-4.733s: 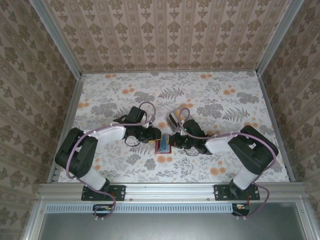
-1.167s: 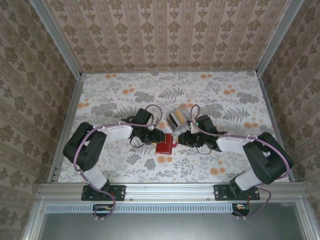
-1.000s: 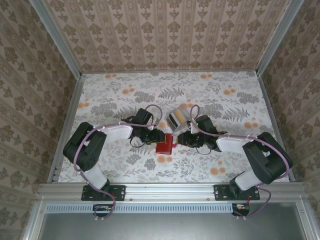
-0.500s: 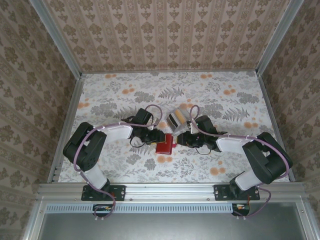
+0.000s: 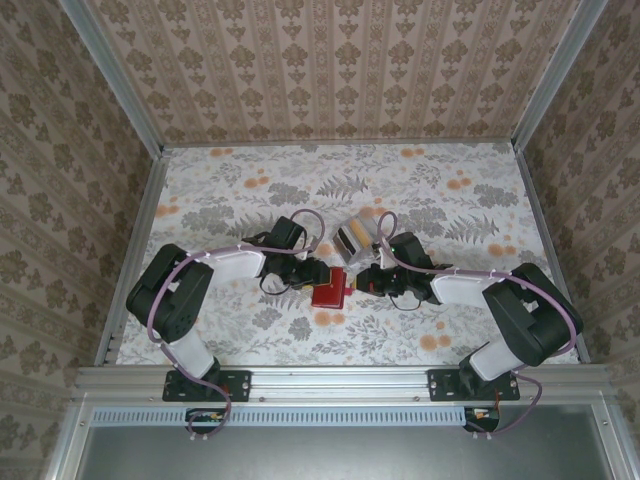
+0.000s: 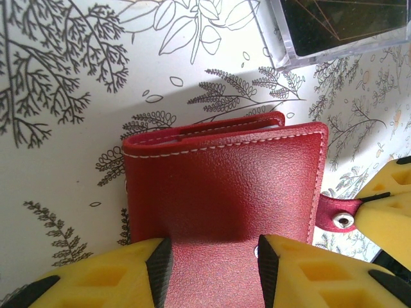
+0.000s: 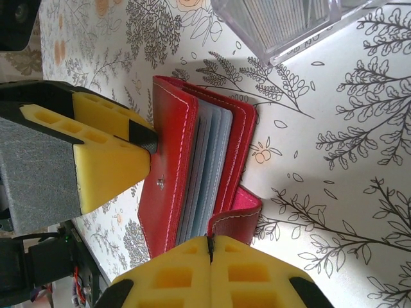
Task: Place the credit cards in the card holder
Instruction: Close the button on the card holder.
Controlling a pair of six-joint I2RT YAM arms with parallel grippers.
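Spreading under both arms, the floral desk carried the work near its middle, where the 2 claws met from either side. Between them lay the red card holder, folded shut, with greyish pocket edges showing between its covers in the right wrist view. Just beyond it, apart from it, sat a clear case with the credit cards stacked inside.

The left claw had its fingers apart, tips set on the near part of the cover with red leather bulging between them. Whether they nipped that leather could not be told. The right claw had its fingers together, clamped on the tab strap, whose snap hung unfastened past the holder's side.

Even with cards seemingly waiting in the case, the step in hand looked like working the holder by its strap, most likely to fasten it shut. The next move probably called for the right claw to bring the strap over the shut cover and fasten it while the left claw held the holder closed.
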